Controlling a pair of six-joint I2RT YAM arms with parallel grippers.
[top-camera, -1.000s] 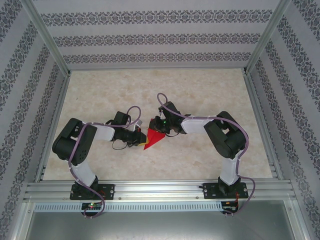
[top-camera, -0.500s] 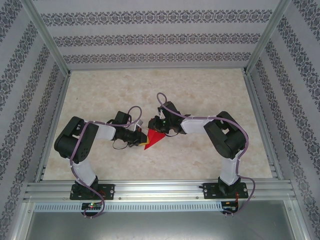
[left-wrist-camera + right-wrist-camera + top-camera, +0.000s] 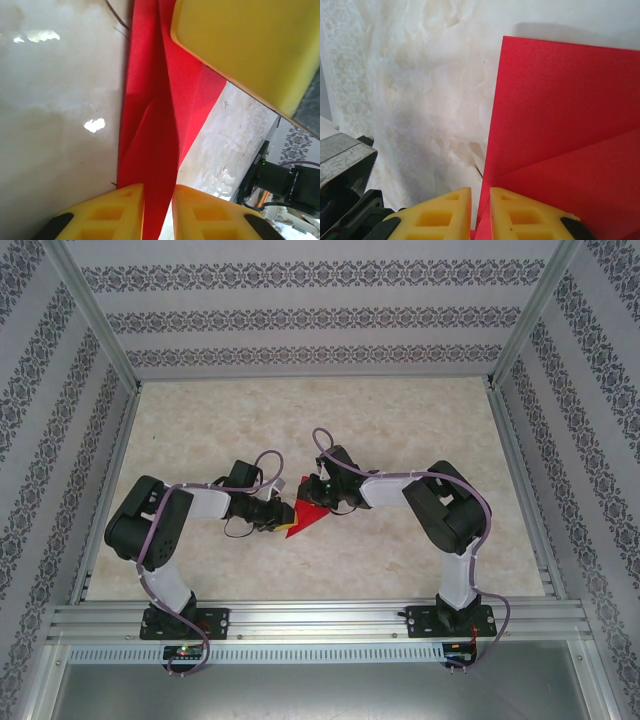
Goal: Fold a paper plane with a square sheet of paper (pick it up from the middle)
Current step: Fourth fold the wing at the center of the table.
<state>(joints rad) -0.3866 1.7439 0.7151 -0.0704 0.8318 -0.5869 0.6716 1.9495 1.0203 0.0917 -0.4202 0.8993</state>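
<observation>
Two pincers meet at the paper (image 3: 150, 125), which sits low over the table (image 3: 400, 430), nearer its front edge than its back.

Left of the paper, the left pincer (image 3: 158, 192) reaches in from the side. Its yellow fingers (image 3: 125, 215) stand one on each side of a raised fold of the paper, and red fills the narrow gap between them. A second ago they were pressed fully together. Now they have eased a little apart, and I cannot tell whether they still grip the fold.

The paper is red and already creased into a pointed shape, with a ridge along its length and its tip toward the near left. From above it looks a little shorter than a second ago, the tip drawn in slightly.

At the paper's far right end, the right pincer (image 3: 480, 192) is almost pressed together, the paper's edge lying loose low between its fingers, much as before. Right of the paper, the right arm (image 3: 450, 515) has swung its elbow slightly inward.
</observation>
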